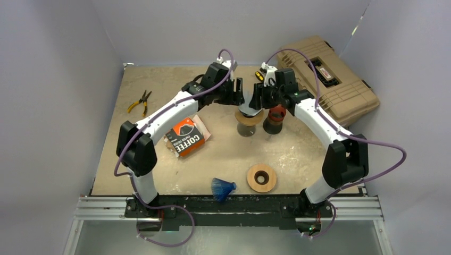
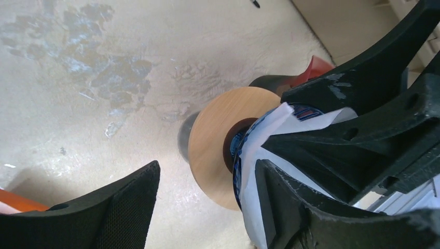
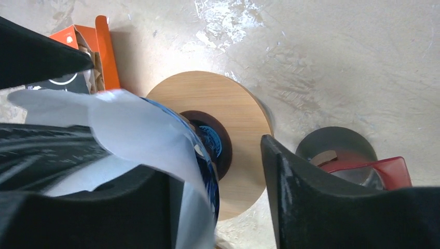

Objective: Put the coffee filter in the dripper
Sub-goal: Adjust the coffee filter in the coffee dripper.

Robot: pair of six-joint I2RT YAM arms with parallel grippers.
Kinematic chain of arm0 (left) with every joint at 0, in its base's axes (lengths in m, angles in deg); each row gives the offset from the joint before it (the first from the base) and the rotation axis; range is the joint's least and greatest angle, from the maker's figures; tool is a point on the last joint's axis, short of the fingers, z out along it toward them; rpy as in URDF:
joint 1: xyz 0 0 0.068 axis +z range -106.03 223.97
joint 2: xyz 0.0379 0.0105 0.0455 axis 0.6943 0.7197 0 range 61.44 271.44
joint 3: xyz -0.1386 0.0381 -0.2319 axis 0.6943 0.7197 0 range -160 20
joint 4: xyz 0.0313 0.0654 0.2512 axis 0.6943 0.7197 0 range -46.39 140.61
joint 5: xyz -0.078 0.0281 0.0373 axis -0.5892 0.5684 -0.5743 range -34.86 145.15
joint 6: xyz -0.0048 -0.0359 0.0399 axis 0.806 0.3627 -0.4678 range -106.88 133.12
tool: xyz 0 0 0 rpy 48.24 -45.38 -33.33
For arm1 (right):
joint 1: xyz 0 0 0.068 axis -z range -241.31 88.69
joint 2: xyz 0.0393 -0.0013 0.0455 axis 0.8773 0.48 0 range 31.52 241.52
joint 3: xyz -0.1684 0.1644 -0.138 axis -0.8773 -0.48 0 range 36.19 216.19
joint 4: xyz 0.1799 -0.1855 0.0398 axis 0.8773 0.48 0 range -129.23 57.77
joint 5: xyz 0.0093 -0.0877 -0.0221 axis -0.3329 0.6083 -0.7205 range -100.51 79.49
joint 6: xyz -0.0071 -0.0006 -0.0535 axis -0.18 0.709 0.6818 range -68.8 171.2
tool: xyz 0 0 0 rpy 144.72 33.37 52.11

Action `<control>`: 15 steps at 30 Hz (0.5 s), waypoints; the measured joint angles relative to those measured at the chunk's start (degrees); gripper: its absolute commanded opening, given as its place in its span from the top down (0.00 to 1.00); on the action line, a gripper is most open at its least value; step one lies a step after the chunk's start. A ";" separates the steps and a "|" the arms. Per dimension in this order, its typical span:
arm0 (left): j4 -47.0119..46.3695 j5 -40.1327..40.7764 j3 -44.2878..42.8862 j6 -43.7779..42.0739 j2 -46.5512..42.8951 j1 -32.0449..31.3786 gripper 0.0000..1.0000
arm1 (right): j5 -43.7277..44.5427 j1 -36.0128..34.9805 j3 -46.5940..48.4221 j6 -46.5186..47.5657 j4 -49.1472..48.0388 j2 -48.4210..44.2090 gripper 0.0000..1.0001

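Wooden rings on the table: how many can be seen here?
2. One wooden ring lies flat near the front edge, between the arm bases. The other sits mid-table on a glass vessel, under the arms, which may hide more.

A lab bench cell: grey walls [image 1: 53,79] around a scuffed table [image 1: 298,154], pliers [image 1: 139,102] and tool case [image 1: 332,79].

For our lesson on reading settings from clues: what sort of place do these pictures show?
Probably a robotics lab test cell: robot arms bolted to an aluminium rail, plain screening walls, and a tan hard case.
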 measured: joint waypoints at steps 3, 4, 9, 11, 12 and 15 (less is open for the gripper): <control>-0.02 -0.02 0.00 0.00 -1.88 0.50 0.32 | 0.20 0.00 0.63 0.00 0.46 -0.70 0.35; -0.07 -0.02 0.00 0.02 -2.36 0.68 0.32 | 0.17 0.02 0.87 -0.09 0.52 -1.22 0.33; -0.26 -0.35 0.20 0.04 -3.72 1.09 0.32 | 0.22 0.02 1.57 -0.96 1.29 -4.85 0.25; -0.57 -0.70 0.55 0.04 -4.09 1.11 0.32 | 0.22 0.02 2.34 -1.22 1.79 -6.43 0.23; -0.74 -0.94 0.83 0.09 -4.31 1.16 0.32 | 0.22 0.02 2.67 -1.31 1.88 -6.95 0.23; -1.16 -1.49 1.49 0.22 -4.61 1.27 0.33 | 0.22 0.00 3.10 -1.68 1.97 -8.50 0.23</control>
